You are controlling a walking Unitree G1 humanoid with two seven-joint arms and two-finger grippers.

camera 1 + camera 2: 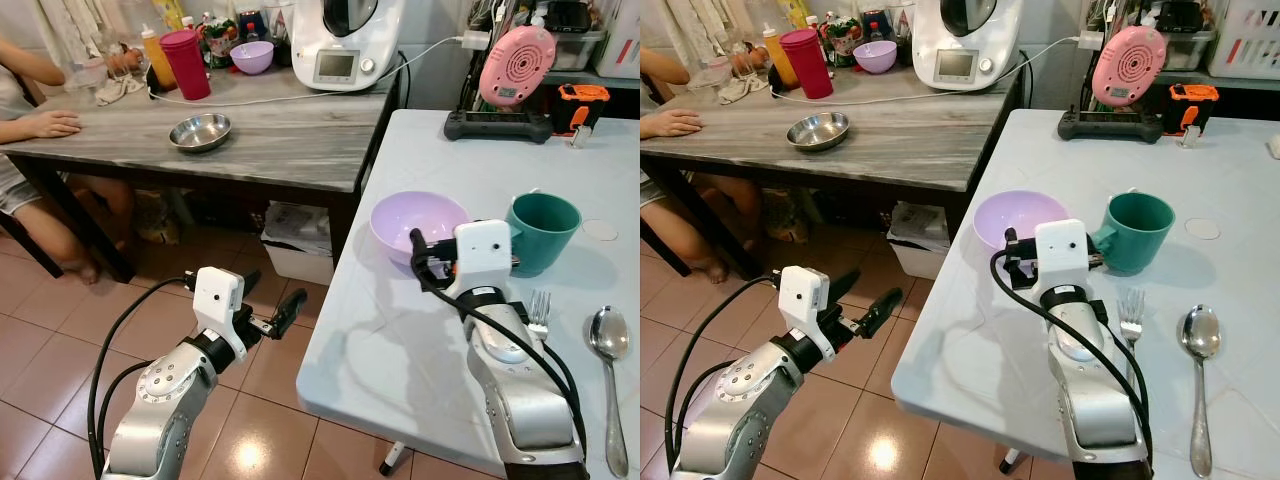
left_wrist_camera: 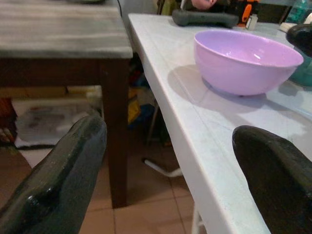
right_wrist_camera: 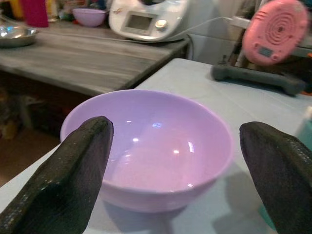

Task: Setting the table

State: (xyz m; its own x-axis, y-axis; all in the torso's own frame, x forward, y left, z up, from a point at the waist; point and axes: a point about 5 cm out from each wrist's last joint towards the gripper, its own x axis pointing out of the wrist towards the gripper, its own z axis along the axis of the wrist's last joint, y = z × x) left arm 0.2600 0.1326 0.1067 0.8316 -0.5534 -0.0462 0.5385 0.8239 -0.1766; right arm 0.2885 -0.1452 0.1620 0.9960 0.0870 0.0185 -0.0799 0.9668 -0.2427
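Observation:
A lilac bowl (image 1: 418,222) stands near the left edge of the white table (image 1: 380,350). A green mug (image 1: 543,230) stands just to its right. Nearer me lie a fork (image 1: 540,312) and a spoon (image 1: 610,340). My right gripper (image 3: 178,134) is open and level with the bowl's near rim, one finger (image 3: 78,165) on each side and nothing held. My left gripper (image 1: 272,295) is open and empty, over the floor at about table-top height, left of the white table's edge. From its wrist the bowl (image 2: 243,61) is seen sitting up on the table.
A grey wooden table (image 1: 280,140) to the left carries a steel bowl (image 1: 200,131), a red cup (image 1: 186,63), a small purple bowl (image 1: 251,57) and a white appliance (image 1: 345,40). A person (image 1: 30,125) sits at its left end. A bin (image 1: 295,240) stands underneath. A pink device (image 1: 515,65) stands at the white table's back.

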